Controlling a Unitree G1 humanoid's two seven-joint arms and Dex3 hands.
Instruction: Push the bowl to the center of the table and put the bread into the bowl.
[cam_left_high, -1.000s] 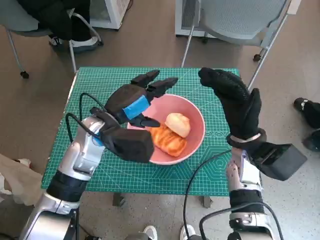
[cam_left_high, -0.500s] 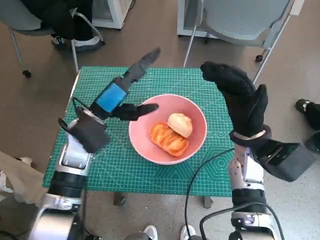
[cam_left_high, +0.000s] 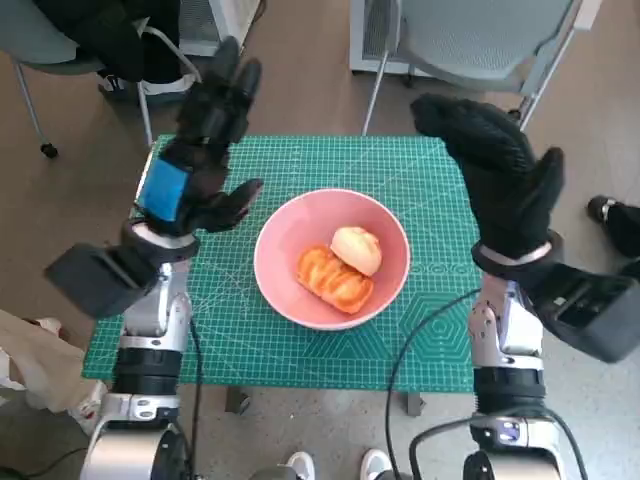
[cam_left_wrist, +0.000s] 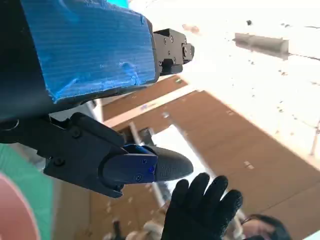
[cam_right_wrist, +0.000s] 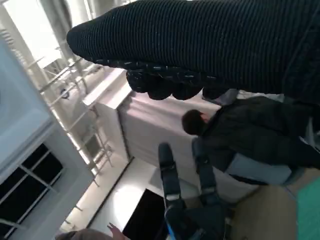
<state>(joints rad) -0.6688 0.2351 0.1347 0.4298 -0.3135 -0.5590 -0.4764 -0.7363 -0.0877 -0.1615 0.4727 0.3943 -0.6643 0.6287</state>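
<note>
A pink bowl (cam_left_high: 290, 232) sits near the middle of the green cutting mat (cam_left_high: 420, 180). Inside it lie a striped golden pastry (cam_left_high: 334, 280) and a pale round bun (cam_left_high: 357, 249). My left hand (cam_left_high: 196, 150) is raised above the mat's left side, fingers spread and pointing away from me, holding nothing. My right hand (cam_left_high: 502, 176) stands upright over the mat's right edge, fingers apart and empty. The left wrist view shows the taped left hand (cam_left_wrist: 85, 55) and, beyond it, the gloved right hand (cam_left_wrist: 202, 212). The glove of the right hand (cam_right_wrist: 200, 45) fills the top of the right wrist view.
A grey chair (cam_left_high: 470, 40) stands behind the table and another chair (cam_left_high: 60, 50) at the back left with a person's legs (cam_left_high: 125, 35). A shoe (cam_left_high: 612, 215) shows at the right. A seated person (cam_right_wrist: 235, 135) appears in the right wrist view.
My left hand has moved away from the bowl's rim and swung left and upward, now pointing away. The right hand has shifted slightly to the right. The bowl and bread have stayed put.
</note>
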